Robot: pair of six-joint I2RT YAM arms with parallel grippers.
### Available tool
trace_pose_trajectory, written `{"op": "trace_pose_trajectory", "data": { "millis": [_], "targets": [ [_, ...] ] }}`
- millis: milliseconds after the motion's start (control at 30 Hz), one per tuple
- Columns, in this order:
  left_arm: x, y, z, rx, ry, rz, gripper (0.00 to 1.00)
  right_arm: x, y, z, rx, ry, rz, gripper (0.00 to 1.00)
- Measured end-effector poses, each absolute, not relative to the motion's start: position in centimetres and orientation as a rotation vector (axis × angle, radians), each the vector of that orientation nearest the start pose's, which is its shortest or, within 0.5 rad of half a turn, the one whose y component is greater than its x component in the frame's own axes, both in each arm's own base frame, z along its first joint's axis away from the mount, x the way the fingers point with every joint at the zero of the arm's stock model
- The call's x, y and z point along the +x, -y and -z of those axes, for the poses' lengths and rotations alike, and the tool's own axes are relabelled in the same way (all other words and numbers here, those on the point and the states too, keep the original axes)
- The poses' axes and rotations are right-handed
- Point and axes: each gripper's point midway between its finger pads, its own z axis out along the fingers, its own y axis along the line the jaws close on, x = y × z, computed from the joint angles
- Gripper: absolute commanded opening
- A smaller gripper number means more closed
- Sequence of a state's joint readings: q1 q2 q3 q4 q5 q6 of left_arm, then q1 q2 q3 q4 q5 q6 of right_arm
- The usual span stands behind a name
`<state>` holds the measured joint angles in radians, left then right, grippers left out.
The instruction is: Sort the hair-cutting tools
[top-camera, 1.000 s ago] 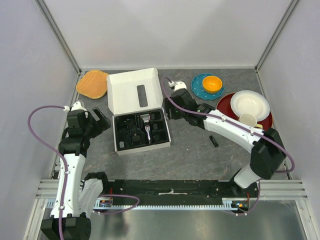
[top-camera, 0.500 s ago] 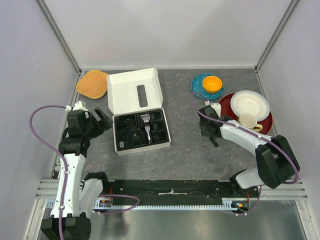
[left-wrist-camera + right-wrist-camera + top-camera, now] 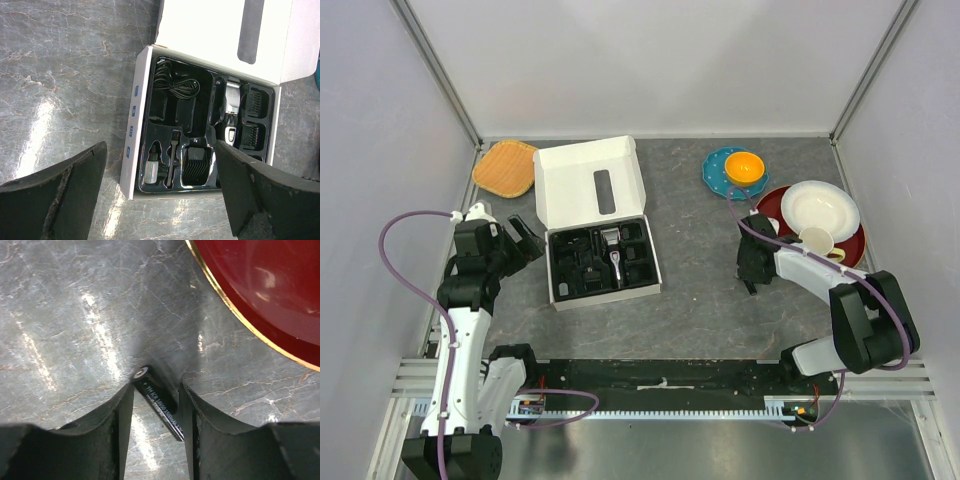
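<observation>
A grey, marble-veined desk [image 3: 695,290] with a slight sheen is seen under both arms. Left of centre, a white cardboard box [image 3: 585,180] is laid open with its flat lid, cut by a narrow window, folded to the far side. A black moulded tray [image 3: 167,107] is seated in it. In the tray, a thin black cable [image 3: 175,85] is coiled loosely in the large pocket. A black-and-silver clipper [image 3: 231,107] is laid in a long slot. Ribbed black comb guards [image 3: 255,100] are set in square pockets at the right and near sides. A slender black brush [image 3: 172,155] is laid beside a small bottle [image 3: 152,162]. The left tool [image 3: 525,236] is held just left of the box with its dark, scuffed fingers spread wide around nothing. At the right, a small glossy black cylinder [image 3: 160,405] with fine white lettering and a round metal end is lying on the desk, close to the gold-edged rim of a glossy red plate [image 3: 260,285]. The right tool [image 3: 752,280] is lowered over it, one finger on each side. The cylinder is merely straddled, not pinched. A white dish [image 3: 820,208] and a pale cup [image 3: 815,240] are stacked on the red plate. An orange bowl [image 3: 744,167] is set on a scalloped blue plate [image 3: 718,175] beyond. A woven orange mat [image 3: 506,167] is placed at the far left.
</observation>
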<state>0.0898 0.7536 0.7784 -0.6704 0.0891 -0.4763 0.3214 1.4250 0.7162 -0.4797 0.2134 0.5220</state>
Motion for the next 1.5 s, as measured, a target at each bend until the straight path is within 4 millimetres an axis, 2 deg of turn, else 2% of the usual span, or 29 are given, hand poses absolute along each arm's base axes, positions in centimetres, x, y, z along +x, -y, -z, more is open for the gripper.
{"op": "trace_pose_trajectory", "data": {
  "millis": [33, 67, 233, 433, 567, 667, 833, 933, 1067, 1233, 1500],
  "targets": [
    [24.8, 1.2, -18.2, -0.575, -2.156, 0.311, 0.95, 25.9, -6.9, -1.5, 0.328, -2.69, 0.037, 0.37],
    [24.8, 1.2, -18.2, -0.575, -2.155, 0.311, 0.95, 26.0, -7.1, -1.5, 0.323, -2.69, 0.026, 0.26],
    [24.8, 1.2, -18.2, -0.575, -2.154, 0.311, 0.95, 26.2, -7.8, -1.5, 0.299, -2.692, -0.03, 0.11],
    [24.8, 1.2, -18.2, -0.575, -2.154, 0.311, 0.95, 26.5, -9.3, -2.0, 0.277, -2.685, -0.147, 0.09],
    [24.8, 1.2, -18.2, -0.575, -2.154, 0.311, 0.95, 27.4, -12.1, -4.6, 0.232, -2.608, -0.312, 0.09],
    [24.8, 1.2, -18.2, -0.575, -2.154, 0.311, 0.95, 28.9, -16.0, -8.2, 0.146, -2.505, -0.454, 0.08],
    [24.8, 1.2, -18.2, -0.575, -2.154, 0.311, 0.95, 31.1, -24.5, -14.6, -0.004, -2.311, -0.691, 0.07],
    [24.8, 1.2, -18.2, -0.575, -2.154, 0.31, 0.94, 32.1, -29.4, -16.9, -0.062, -2.223, -0.789, 0.06],
    [24.8, 1.2, -18.2, -0.575, -2.154, 0.31, 0.94, 33.1, -34.4, -17.2, -0.101, -2.163, -0.816, 0.06],
    [24.8, 1.2, -18.2, -0.576, -2.154, 0.31, 0.94, 34.2, -39.0, -16.8, -0.12, -2.126, -0.778, 0.06],
    [24.8, 1.2, -18.1, -0.578, -2.16, 0.31, 0.94, 35.2, -43.2, -15.6, -0.143, -2.046, -0.719, 0.06]
  ]
}}
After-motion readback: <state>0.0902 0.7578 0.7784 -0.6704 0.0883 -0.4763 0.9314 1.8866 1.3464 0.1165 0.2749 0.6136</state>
